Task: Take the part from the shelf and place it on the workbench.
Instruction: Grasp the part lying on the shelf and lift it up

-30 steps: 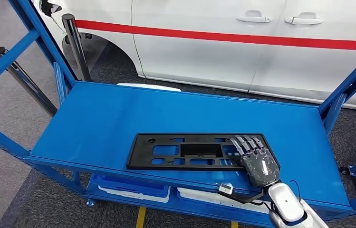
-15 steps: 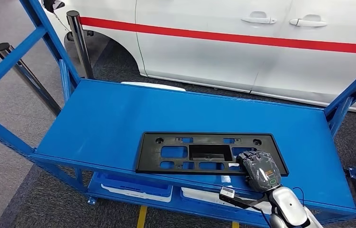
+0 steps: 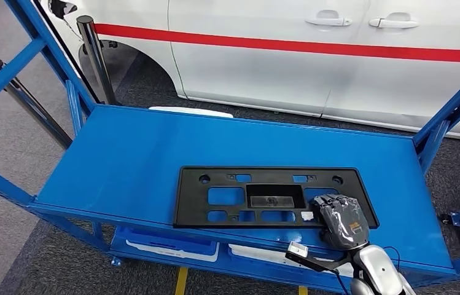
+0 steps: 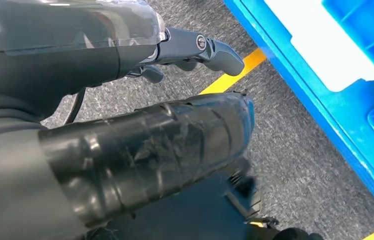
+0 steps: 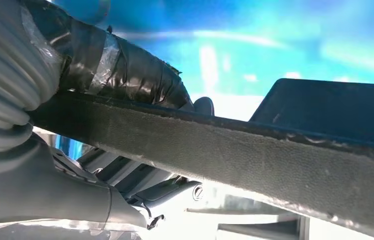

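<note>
The part is a flat black plastic panel with several cut-outs. It is being lifted just off the blue shelf close to the front edge. My right hand grips the panel's front right corner, with its fingers curled over the top. In the right wrist view the panel's edge runs between the taped thumb and the fingers below it. My left hand hangs over the grey floor, its fingers stretched out and apart from the thumb, holding nothing.
A white car with a red stripe stands behind the shelf. Blue uprights frame the shelf's left and right ends, and black posts stand at the back left. Blue bins sit on the lower level. A yellow line marks the floor.
My right hand's fingers went from lying flat on the panel to curling around its front right corner. The panel has turned and moved slightly to the right. The camera shifted a little.
</note>
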Action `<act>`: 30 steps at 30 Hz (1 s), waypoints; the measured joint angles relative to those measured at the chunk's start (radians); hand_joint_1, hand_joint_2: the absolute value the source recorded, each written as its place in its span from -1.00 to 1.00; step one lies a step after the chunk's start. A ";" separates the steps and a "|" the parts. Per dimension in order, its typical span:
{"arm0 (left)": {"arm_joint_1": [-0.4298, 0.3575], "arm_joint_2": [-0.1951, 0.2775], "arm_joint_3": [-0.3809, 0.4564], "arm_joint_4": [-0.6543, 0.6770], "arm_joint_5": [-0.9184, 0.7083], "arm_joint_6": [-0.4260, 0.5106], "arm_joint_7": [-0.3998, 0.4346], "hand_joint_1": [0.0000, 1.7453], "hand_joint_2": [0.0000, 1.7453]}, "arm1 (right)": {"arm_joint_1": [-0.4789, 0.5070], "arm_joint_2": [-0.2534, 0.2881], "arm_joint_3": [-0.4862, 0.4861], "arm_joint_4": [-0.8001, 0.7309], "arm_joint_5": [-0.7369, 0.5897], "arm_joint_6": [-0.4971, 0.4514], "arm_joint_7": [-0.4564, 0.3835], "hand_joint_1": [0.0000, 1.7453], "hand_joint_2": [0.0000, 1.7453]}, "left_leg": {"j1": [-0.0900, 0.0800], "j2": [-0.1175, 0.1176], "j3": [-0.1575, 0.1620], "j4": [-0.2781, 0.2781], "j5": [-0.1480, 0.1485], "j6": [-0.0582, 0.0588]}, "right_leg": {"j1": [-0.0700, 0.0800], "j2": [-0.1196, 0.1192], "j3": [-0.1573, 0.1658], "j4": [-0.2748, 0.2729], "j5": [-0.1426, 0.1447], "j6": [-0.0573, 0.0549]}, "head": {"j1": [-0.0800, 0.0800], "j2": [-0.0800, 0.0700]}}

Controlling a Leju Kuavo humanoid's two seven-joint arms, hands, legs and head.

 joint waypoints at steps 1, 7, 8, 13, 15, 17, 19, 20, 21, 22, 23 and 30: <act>0.001 0.000 0.002 0.000 0.003 0.001 -0.003 -1.00 -1.00 | 0.008 0.010 -0.004 -0.024 -0.032 -0.013 -0.015 1.00 1.00 | -0.002 0.000 0.012 -0.028 0.006 0.004 | 0.001 0.000 -0.001 0.000 0.000 0.005 | 0.000 0.000; 0.011 -0.002 0.024 0.000 0.034 -0.004 -0.054 -1.00 -1.00 | 0.086 0.123 -0.008 -0.215 -0.135 -0.127 -0.087 1.00 1.00 | 0.003 0.002 0.028 -0.064 0.020 0.035 | -0.002 0.000 -0.038 0.085 -0.056 0.028 | 0.001 0.000; 0.012 -0.003 0.029 0.000 0.040 -0.007 -0.063 -1.00 -1.00 | 0.101 0.144 -0.006 -0.242 -0.135 -0.144 -0.100 1.00 1.00 | 0.003 0.002 0.029 -0.065 0.020 0.038 | -0.002 0.000 -0.066 0.146 -0.088 0.029 | 0.002 0.000; 0.019 -0.004 0.049 0.000 0.053 -0.016 -0.082 -1.00 -1.00 | 0.161 0.218 -0.006 -0.324 -0.125 -0.163 -0.133 1.00 1.00 | 0.002 0.001 0.030 -0.055 0.012 0.034 | -0.006 -0.001 -0.079 0.173 -0.059 0.032 | 0.002 0.000; 0.020 -0.005 0.052 0.000 0.054 -0.017 -0.084 -1.00 -1.00 | 0.168 0.234 -0.007 -0.344 -0.127 -0.164 -0.142 1.00 1.00 | 0.001 0.000 0.029 -0.045 0.004 0.024 | -0.004 0.000 -0.017 0.050 -0.016 0.027 | 0.002 0.000; 0.020 -0.005 0.056 0.000 0.058 -0.021 -0.090 -1.00 -1.00 | 0.180 0.252 -0.012 -0.359 -0.133 -0.165 -0.167 1.00 1.00 | -0.002 0.000 0.028 -0.040 -0.001 0.013 | 0.001 0.002 0.003 0.008 -0.012 0.018 | 0.001 0.000; 0.021 -0.005 0.064 0.000 0.066 -0.029 -0.103 -1.00 -1.00 | 0.205 0.281 -0.018 -0.379 -0.129 -0.166 -0.208 1.00 1.00 | -0.001 0.000 0.029 -0.040 -0.004 0.002 | 0.002 0.002 0.004 0.005 -0.008 0.007 | 0.001 0.000; 0.022 -0.005 0.068 0.000 0.072 -0.035 -0.111 -1.00 -1.00 | 0.221 0.299 -0.021 -0.389 -0.120 -0.166 -0.228 1.00 1.00 | 0.001 0.000 0.027 -0.032 -0.012 -0.004 | 0.001 0.002 0.006 0.002 -0.007 0.000 | 0.001 0.000; 0.023 -0.005 0.074 0.000 0.077 -0.042 -0.119 -1.00 -1.00 | 0.237 0.318 -0.022 -0.400 -0.105 -0.166 -0.244 1.00 1.00 | 0.003 0.000 0.018 -0.010 -0.030 -0.010 | -0.001 0.001 0.007 -0.002 -0.005 -0.006 | 0.000 0.000; 0.025 -0.005 0.079 0.000 0.082 -0.048 -0.126 -1.00 -1.00 | 0.250 0.336 -0.023 -0.409 -0.084 -0.167 -0.254 1.00 1.00 | 0.005 0.000 0.000 0.032 -0.057 -0.015 | -0.002 0.000 0.009 -0.004 -0.004 -0.011 | 0.000 0.000; 0.027 -0.004 0.084 0.000 0.086 -0.053 -0.133 -1.00 -1.00 | 0.263 0.351 -0.023 -0.415 -0.062 -0.167 -0.260 1.00 1.00 | 0.006 0.000 -0.025 0.090 -0.090 -0.019 | -0.001 -0.001 0.009 -0.004 -0.005 -0.014 | 0.000 0.000; 0.034 0.000 0.110 0.000 0.093 -0.082 -0.160 -1.00 1.00 | 0.313 0.416 -0.032 -0.421 0.049 -0.167 -0.268 1.00 1.00 | 0.006 0.000 0.013 0.019 -0.026 -0.013 | 0.005 0.001 0.010 -0.001 -0.007 -0.015 | -0.001 0.000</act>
